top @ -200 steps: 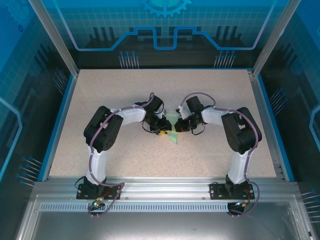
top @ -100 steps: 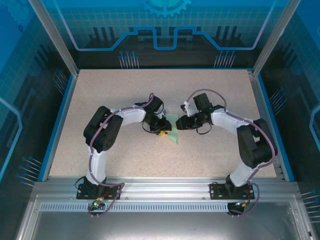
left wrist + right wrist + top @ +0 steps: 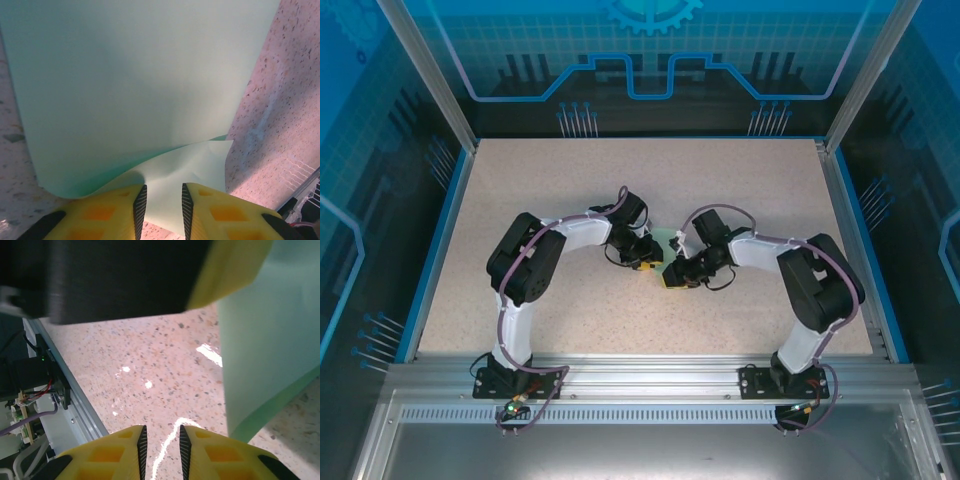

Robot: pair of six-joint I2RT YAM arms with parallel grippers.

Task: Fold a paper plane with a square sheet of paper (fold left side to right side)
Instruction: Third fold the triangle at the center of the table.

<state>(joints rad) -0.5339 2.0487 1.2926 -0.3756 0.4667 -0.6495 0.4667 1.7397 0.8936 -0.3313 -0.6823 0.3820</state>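
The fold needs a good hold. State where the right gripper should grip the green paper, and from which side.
Probably the raised edge of the paper facing the right gripper, approached low along the table: it stands clear, leaving finger room beneath.

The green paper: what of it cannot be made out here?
Left wrist view: the paper is cut off by the top edge.
Right wrist view: a blurred dark shape hides its top.
Top view: the left hand and right hand cover most of it; folds too small.
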